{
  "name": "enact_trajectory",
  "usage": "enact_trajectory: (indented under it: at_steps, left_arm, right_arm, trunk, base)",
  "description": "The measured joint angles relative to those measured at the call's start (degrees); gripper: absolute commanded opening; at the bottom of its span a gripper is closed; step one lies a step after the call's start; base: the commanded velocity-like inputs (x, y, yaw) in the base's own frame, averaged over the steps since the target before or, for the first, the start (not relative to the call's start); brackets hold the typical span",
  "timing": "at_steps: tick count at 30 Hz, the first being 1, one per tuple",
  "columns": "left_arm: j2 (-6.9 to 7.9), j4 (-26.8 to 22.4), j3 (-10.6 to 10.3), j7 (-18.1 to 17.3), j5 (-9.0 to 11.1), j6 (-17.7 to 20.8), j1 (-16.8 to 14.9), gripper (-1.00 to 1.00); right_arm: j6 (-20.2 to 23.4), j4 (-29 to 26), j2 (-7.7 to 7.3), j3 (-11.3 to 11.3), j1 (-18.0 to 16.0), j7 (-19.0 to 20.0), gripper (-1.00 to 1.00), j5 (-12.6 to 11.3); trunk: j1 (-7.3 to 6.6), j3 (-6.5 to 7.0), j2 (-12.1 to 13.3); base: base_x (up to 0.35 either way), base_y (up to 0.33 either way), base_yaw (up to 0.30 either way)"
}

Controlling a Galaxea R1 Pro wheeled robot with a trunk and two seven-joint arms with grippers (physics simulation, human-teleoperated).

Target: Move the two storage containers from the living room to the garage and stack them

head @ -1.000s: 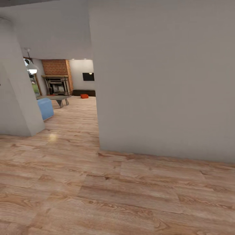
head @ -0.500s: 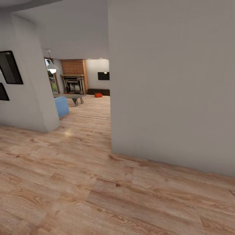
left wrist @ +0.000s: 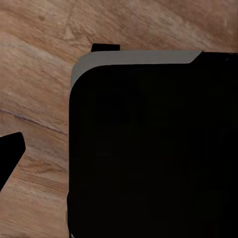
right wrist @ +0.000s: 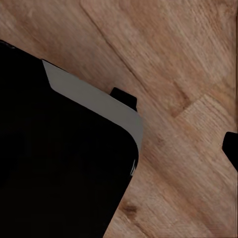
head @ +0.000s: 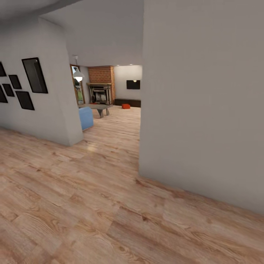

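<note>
One red-orange storage container [head: 125, 106] sits far off on the light wood floor of the living room [head: 110, 91], in front of the long low dark cabinet [head: 127, 103]. I see it through the opening between two white walls. The brick chimney [head: 101, 74] and the dark fireplace [head: 99, 94] stand to its left. In the left wrist view a dark fingertip [left wrist: 10, 151] shows at the frame's edge over wood planks. The right wrist view has a fingertip [right wrist: 231, 148] at its edge too. Nothing lies between the fingers of either gripper.
A large white wall [head: 205, 110] stands close on the right, its corner edging the passage. A second white wall [head: 44, 102] with black picture frames [head: 35, 75] bounds the left. Beyond it are a blue seat [head: 85, 117], a low grey table [head: 97, 107] and a hanging lamp [head: 78, 75]. My dark base [left wrist: 148, 148] shows below both wrists.
The whole head view has shifted: walls, opening and living room slid to the right and the picture frames on the left wall came into sight. The container has not moved on the floor.
</note>
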Motion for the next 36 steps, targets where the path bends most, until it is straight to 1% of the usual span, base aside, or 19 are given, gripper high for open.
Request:
enact_trajectory:
  at_steps: [21,27,29,36]
  left_arm:
    - [-0.08,-0.08,-0.08,0.00,0.00,-0.23,0.00,1.00]
    - [-0.09,-0.10,-0.09,-0.01,-0.05,-0.20,0.00,1.00]
    - [-0.09,-0.10,-0.09,0.00,-0.03,-0.25,0.00,1.00]
    - [-0.16,-0.06,-0.09,-0.02,-0.02,-0.27,0.00,1.00]
  right_arm:
    - [0.00,0.00,0.01,0.00,0.00,0.02,1.00,-0.03]
    - [-0.08,0.00,-0.18,0.05,0.01,0.02,1.00,-0.35]
    - [-0.03,0.00,0.06,0.08,0.01,0.01,1.00,-0.04]
    - [-0.01,0.00,0.08,0.17,0.00,-0.04,1.00,0.24]
  trunk:
    - [0.00,-0.50,0.00]
    - [0.00,-0.57,0.00]
    - [0.00,-0.58,0.00]
    - [0.00,-0.58,0.00]
  base:
    - [0.322,0.000,0.268]
    - [0.322,0.000,0.089]
    - [0.322,0.000,0.038]
    - [0.322,0.000,0.217]
